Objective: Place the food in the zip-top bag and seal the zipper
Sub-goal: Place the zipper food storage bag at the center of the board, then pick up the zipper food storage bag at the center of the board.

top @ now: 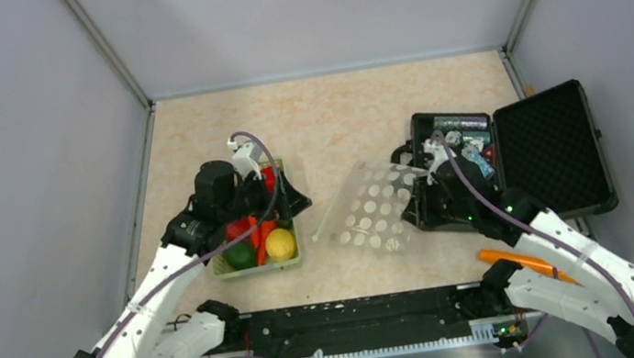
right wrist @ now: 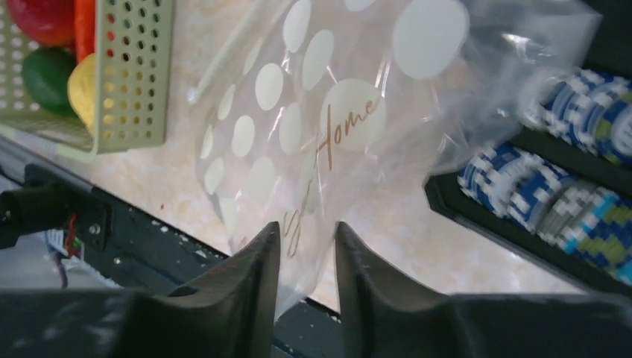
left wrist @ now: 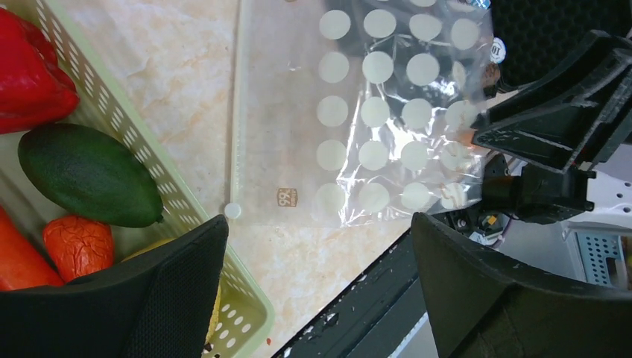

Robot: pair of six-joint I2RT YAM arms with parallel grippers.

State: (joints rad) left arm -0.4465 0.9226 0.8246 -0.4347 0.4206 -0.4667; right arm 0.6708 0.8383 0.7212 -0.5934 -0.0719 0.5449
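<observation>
On the beige table (top: pixel 333 121), the biggest thing is the black case (top: pixel 550 148) at the right. It lies open with its lid flat, and stacks of blue-and-white discs (right wrist: pixel 536 194) fill its tray. The bag (top: pixel 373 213) is between the case and the basket (top: pixel 256 270). Only its zipper side is near the table; the rest slants up through the air to the right gripper. The pale green basket stands well to the left, apart from the bag.

The left gripper (left wrist: pixel 317 224) hangs over the basket's right wall. Its jaws are spread wide with nothing between them. The right gripper (right wrist: pixel 307 227) is at the bag's raised edge by the case. Its jaws stand a little apart with the clear film hanging in the gap, which is wider than the film, so it is not pinched.

All the food in view is in the basket: a red pepper (left wrist: pixel 30 74), a dark green piece (left wrist: pixel 89 175), a carrot (left wrist: pixel 19 261), a yellow piece (top: pixel 280 244) and a wrinkled red piece (left wrist: pixel 78 242).

A long orange piece (top: pixel 518 259) lies near the right arm's base, partly under the arm; I cannot tell what it is.

The zipper (left wrist: pixel 238 112) runs straight along the bag's edge that faces the basket. I cannot tell whether it is closed.
</observation>
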